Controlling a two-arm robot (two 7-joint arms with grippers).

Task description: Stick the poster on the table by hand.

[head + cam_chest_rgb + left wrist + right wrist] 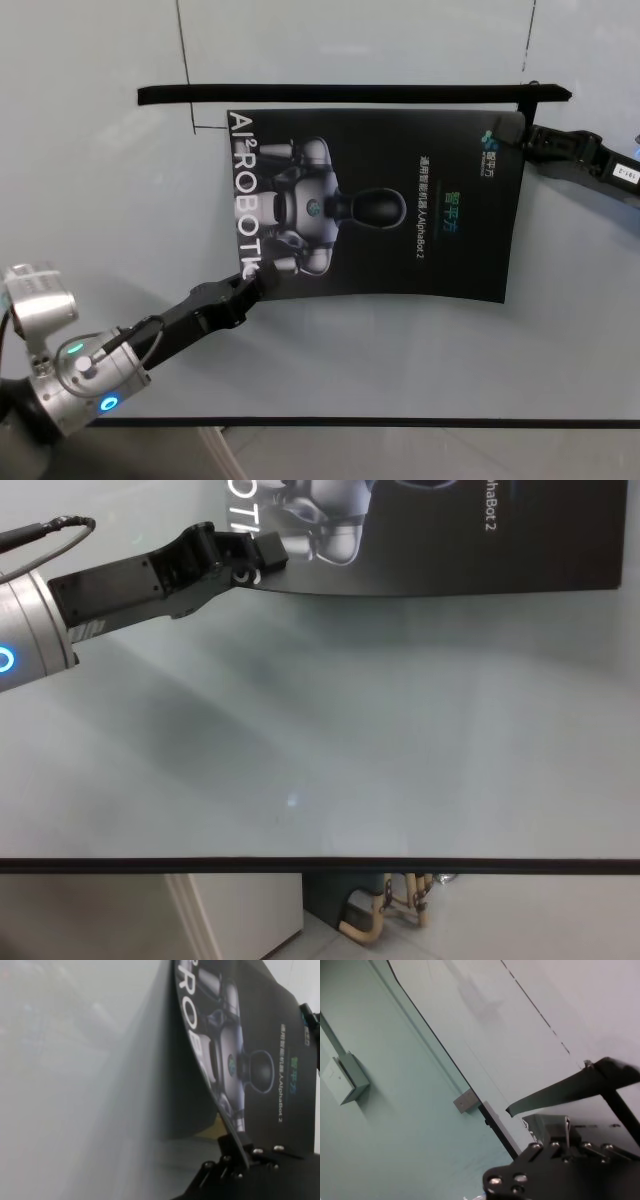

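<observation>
Head view: the poster point(375, 205) lies in the middle of the table point(420, 350), its printed robot turned sideways, with a black strip point(340, 94) just beyond its far edge. The left gripper point(262, 280) pinches the poster's near-left corner; the right gripper point(527, 140) meets the far-right corner — whether it clamps there I cannot tell.

Left wrist view: the poster's edge point(210, 1080) curves up off the table, held between the closed fingers point(235, 1147).

Right wrist view: the right gripper point(560, 1132) sits by the black strip; its grip is unclear.

Chest view: the left gripper point(265, 552) is clamped on the poster's near edge point(450, 550) — the table's dark front edge point(320, 863) is well apart.
</observation>
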